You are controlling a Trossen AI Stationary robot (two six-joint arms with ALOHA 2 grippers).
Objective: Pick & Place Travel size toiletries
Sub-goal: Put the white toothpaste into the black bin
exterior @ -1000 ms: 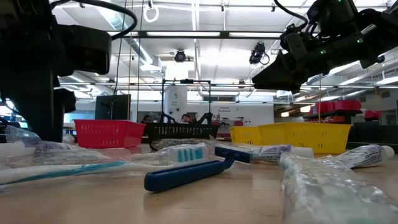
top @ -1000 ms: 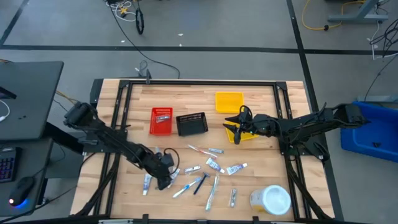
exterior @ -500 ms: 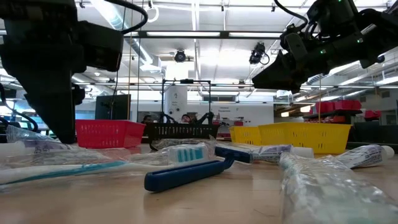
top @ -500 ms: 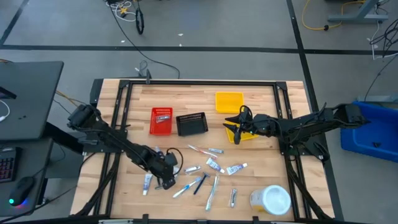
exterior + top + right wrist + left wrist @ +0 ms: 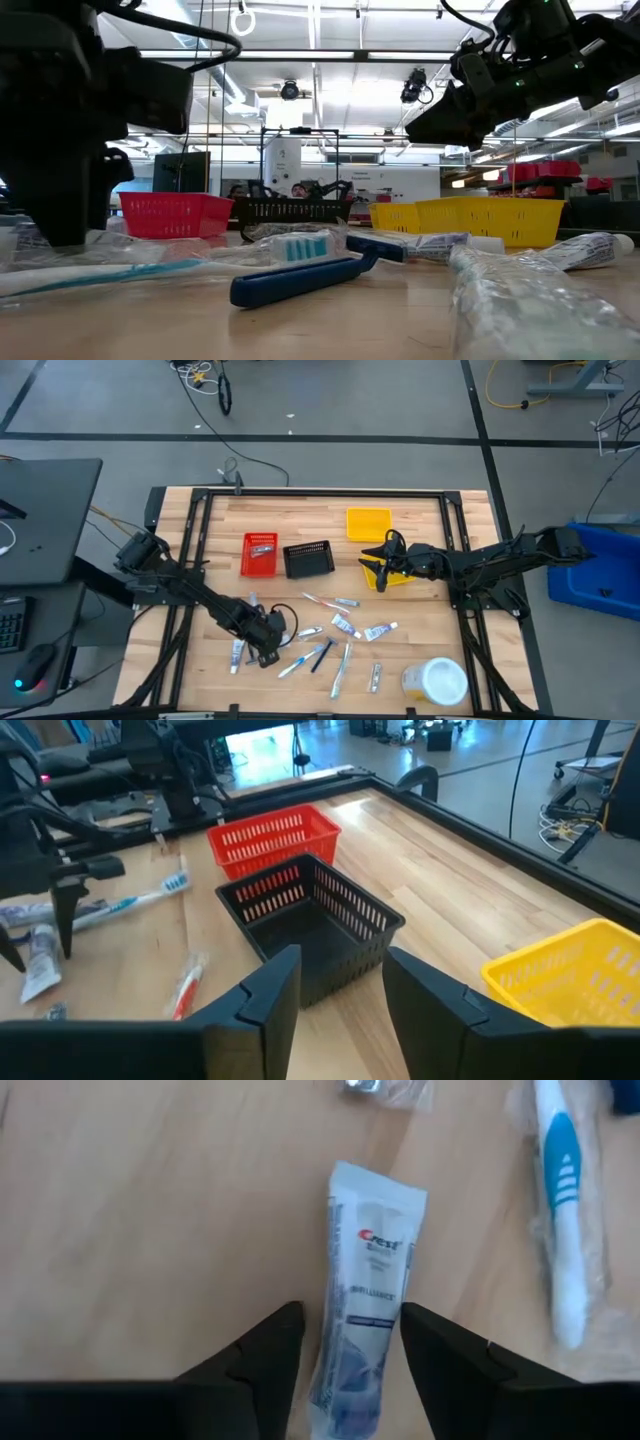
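The left gripper (image 5: pixel 262 653) is low over the counter (image 5: pixel 420 520), at the near left side, among the scattered toiletries. Its two fingers (image 5: pixel 262 1355) stand open, one on each side of a small white-and-blue toothpaste tube (image 5: pixel 365 1330) that lies flat on the wood; I cannot tell if they touch it. Just beside this tube lies a white and blue toothbrush (image 5: pixel 563 1230) in a clear wrapper.

The other toiletries (image 5: pixel 340 628) lie spread over the near middle of the counter: more small tubes, toothbrushes and a dark stick. A big jar with a white lid (image 5: pixel 436 681) stands at the near right.

The right gripper (image 5: pixel 379 568) hangs in the air over the yellow bin (image 5: pixel 368 523) area at the far right, holding nothing, its fingers (image 5: pixel 262 1000) apart. A red bin (image 5: pixel 260 554) and a black bin (image 5: pixel 308 559) stand side by side at the far middle.
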